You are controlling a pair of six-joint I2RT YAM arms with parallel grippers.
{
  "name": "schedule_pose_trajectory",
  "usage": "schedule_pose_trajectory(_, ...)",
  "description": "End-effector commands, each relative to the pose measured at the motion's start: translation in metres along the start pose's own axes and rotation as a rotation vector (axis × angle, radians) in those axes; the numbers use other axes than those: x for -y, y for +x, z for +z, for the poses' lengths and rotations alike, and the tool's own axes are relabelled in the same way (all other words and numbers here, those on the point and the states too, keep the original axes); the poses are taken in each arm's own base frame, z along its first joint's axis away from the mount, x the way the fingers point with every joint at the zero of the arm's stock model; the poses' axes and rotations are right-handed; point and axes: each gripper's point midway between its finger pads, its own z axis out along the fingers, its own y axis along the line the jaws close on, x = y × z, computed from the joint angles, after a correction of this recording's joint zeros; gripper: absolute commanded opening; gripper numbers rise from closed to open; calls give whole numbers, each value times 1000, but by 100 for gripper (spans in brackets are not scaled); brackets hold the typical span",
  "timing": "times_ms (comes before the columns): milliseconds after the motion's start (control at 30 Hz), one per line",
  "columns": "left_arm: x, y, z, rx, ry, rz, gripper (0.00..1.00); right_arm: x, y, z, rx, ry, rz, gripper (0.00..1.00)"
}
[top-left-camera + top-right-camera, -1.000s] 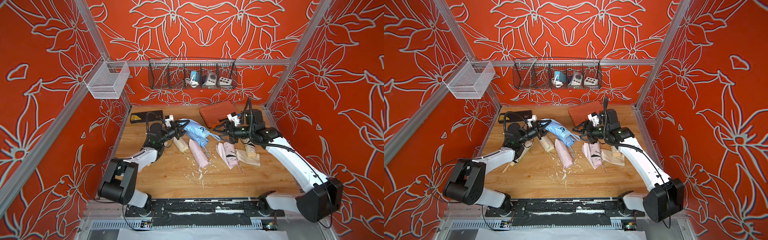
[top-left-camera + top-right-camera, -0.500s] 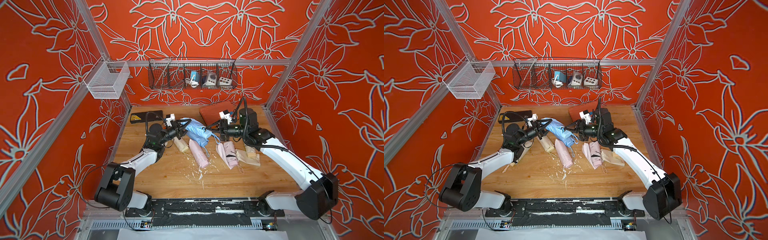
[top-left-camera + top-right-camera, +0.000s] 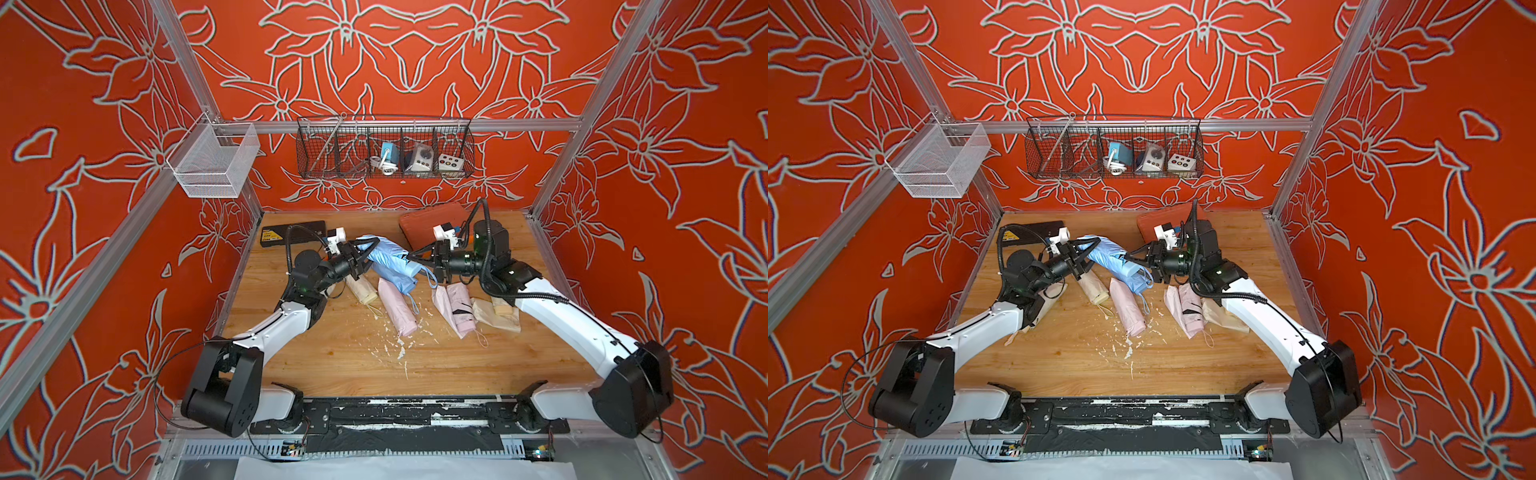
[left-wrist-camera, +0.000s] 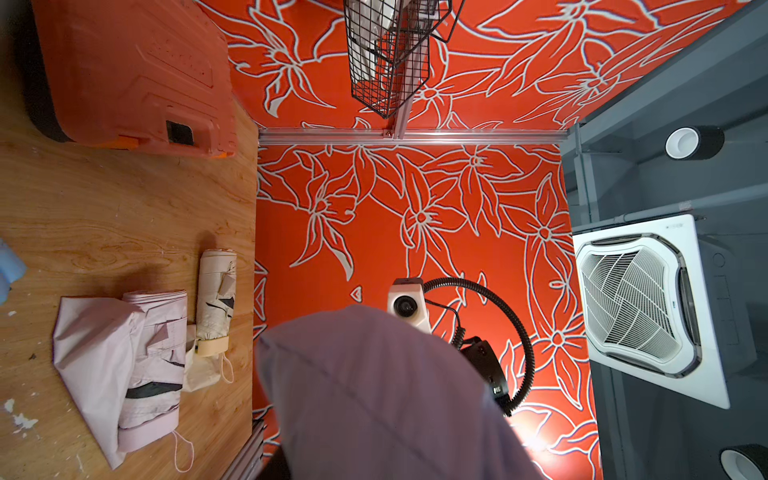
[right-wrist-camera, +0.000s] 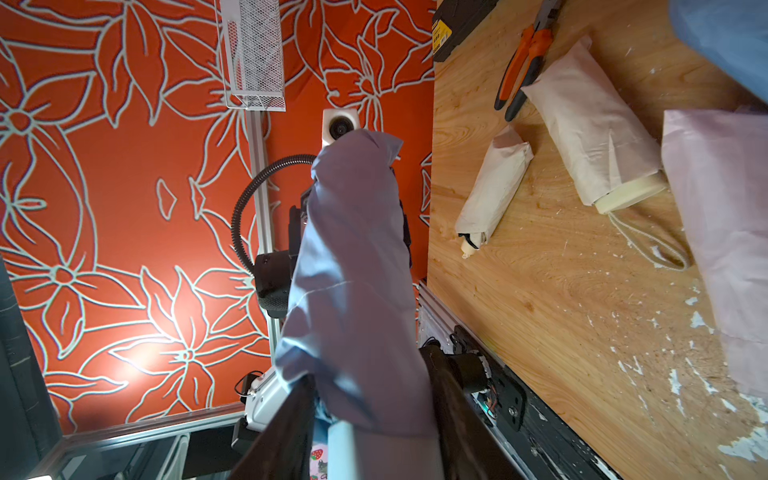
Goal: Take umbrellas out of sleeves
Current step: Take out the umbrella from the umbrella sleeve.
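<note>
Left gripper [image 3: 360,261] pinches the blue sleeve [image 3: 388,257]; right gripper [image 3: 419,259] closes in on its other end. Pink umbrella [image 3: 399,309] and cream umbrella [image 3: 362,289] lie below, orange case [image 3: 424,224] at the tabletop's [image 3: 353,361] back edge.

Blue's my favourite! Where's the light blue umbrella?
In both top views the light blue fabric umbrella hangs over the wooden table's back middle, gripped by the left gripper only, above a pink umbrella.

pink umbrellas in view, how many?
2. A pink umbrella lies mid-table, beside the blue umbrella; a second pink umbrella lies right of it, against a loose pink sleeve. More could be hidden.
</note>
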Motion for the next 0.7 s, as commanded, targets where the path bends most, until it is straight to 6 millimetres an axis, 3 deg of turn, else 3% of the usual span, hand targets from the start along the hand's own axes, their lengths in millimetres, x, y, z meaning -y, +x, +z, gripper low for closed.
schedule_pose_trajectory(0, 30, 2, -6, 29, 97, 67, 35, -10, 2, 3, 11, -44, -1, 53)
schedule_pose_trajectory(433, 28, -5, -4, 55, 67, 117, 35, -9, 5, 2, 13, -46, 23, 42)
schedule_pose_trajectory(667, 23, -5, -4, 56, 51, 125, 36, -11, 2, 6, 5, -64, 29, 41)
